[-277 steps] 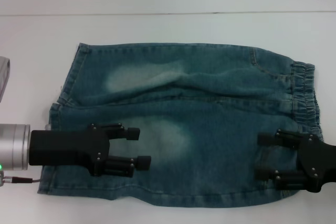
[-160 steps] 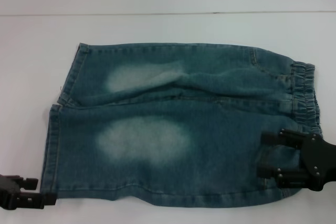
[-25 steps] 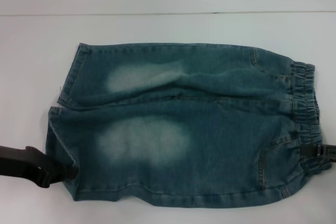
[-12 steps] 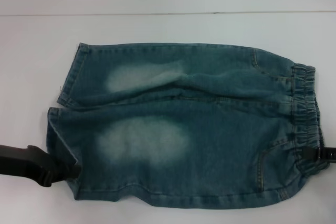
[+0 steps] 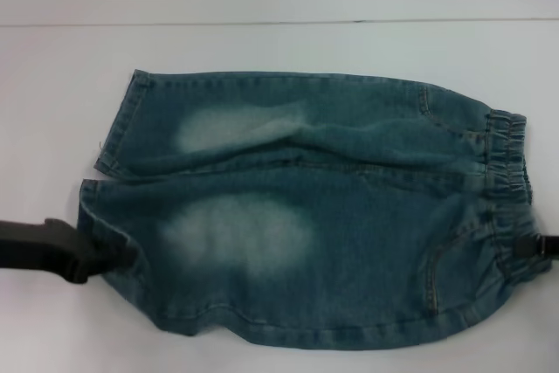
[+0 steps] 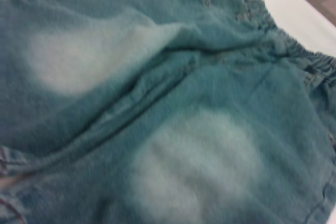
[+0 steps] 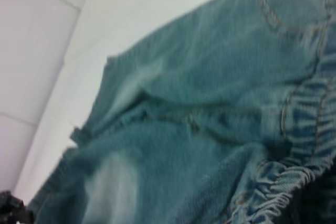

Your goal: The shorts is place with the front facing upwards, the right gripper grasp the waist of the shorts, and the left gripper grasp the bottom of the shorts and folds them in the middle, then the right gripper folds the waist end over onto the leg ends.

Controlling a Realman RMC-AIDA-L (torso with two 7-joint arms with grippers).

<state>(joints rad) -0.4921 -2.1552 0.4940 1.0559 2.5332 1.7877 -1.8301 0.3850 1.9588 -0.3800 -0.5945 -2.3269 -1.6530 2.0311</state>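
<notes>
The blue denim shorts (image 5: 306,207) lie spread on the white table, leg ends to the left and elastic waist (image 5: 507,159) to the right. My left gripper (image 5: 109,257) comes in from the left edge and is shut on the hem of the near leg, which bunches around it. My right gripper (image 5: 527,249) barely shows at the right edge, closing on the near part of the waistband. The left wrist view is filled by the shorts (image 6: 173,103). In the right wrist view the gathered waistband (image 7: 294,182) is close by.
The white table (image 5: 279,50) stretches behind the shorts, with a seam line across it at the back. A narrow strip of table lies between the shorts and the front edge of the picture.
Over the last second the near leg hem has risen and pulled inward with the left gripper, while the right gripper has been closing on the near waist corner. Earlier, both grippers hovered open over the shorts, then dropped to their edges.
</notes>
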